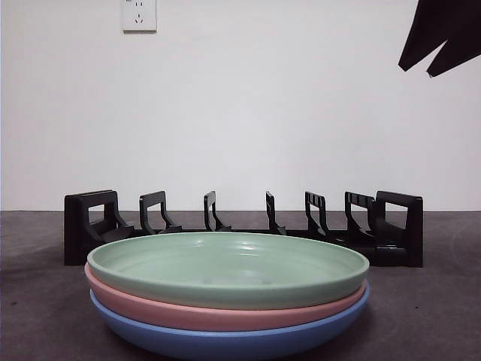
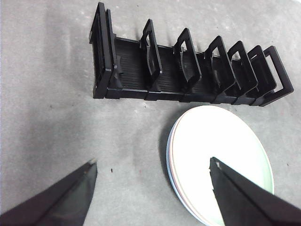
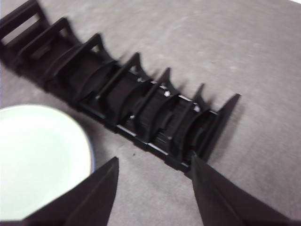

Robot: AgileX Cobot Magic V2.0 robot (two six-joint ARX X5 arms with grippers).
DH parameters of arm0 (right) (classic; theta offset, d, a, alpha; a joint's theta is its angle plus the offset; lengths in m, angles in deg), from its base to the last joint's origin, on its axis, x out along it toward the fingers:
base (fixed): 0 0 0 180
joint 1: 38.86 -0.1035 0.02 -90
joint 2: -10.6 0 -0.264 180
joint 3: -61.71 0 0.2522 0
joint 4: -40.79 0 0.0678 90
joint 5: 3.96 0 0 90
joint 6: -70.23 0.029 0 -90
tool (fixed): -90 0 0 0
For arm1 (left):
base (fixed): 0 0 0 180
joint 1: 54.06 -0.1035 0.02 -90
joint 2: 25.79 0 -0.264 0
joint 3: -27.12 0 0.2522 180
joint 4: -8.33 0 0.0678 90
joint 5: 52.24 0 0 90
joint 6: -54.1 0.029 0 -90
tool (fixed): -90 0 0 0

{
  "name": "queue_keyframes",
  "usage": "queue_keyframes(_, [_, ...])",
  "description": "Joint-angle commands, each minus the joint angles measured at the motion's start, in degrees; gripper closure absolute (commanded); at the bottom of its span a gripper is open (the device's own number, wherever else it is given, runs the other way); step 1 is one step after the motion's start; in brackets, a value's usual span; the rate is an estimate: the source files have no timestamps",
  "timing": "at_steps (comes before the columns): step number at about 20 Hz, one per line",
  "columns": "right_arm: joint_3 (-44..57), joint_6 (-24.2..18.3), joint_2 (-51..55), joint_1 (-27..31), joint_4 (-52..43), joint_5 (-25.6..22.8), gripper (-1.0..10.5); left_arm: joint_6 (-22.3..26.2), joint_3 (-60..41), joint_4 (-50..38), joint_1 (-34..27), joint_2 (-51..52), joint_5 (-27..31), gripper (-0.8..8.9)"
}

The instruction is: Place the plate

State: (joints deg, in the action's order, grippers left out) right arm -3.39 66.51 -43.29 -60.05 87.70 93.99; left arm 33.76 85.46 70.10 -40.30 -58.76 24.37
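Dark grey tabletop (image 1: 428, 316) holds three stacked shallow plates: pale green plate (image 1: 225, 263) over pink (image 1: 150, 310) and blue (image 1: 225, 344), just before a black slotted rack (image 1: 90, 222). Left gripper (image 2: 153, 169) and right gripper (image 3: 155, 165) hover partly open, empty.

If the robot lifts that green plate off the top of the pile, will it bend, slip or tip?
The green plate looks rigid and glazed, so it probably won't bend but may be slippery between jaws. It sits nested on the pink plate and blue plate, so only its thin rim is likely graspable, and it may tilt.
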Motion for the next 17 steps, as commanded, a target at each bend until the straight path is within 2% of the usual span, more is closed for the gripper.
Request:
queue_keyframes(1, [-0.39, 1.55, -0.28, -0.04, -0.07, 1.31, 7.0, 0.42, 0.92, -0.52, 0.09, -0.28, 0.28, 4.44])
queue_keyframes(2, [-0.39, 1.62, -0.31, -0.04, -0.42, 1.07, 8.2, 0.46, 0.92, -0.83, 0.09, -0.26, 0.28, 5.39])
queue_keyframes(3, [-0.39, 1.22, -0.35, -0.04, -1.25, 1.05, 9.4, 1.38, 0.92, -1.03, 0.13, -0.26, 0.26, 8.41])
queue_keyframes(5, [-0.39, 1.25, -0.72, -0.04, -4.15, 1.29, 9.3, 2.78, 0.92, -3.06, 0.13, -0.33, 0.28, 8.07])
queue_keyframes(14, [-0.39, 1.57, -0.63, -0.04, -4.15, 1.07, 9.3, 3.17, 0.92, -2.82, 0.15, -0.26, 0.28, 8.06])
queue_keyframes(15, [-0.39, 1.57, -0.63, -0.04, -4.17, 1.05, 9.3, 4.22, 0.85, -3.04, 0.11, 0.04, 0.33, 8.06])
queue_keyframes(17, [-0.42, 1.57, -0.63, -0.04, -4.22, 1.05, 9.3, 10.4, -2.49, -8.7, -0.42, 3.65, 1.7, 8.06])
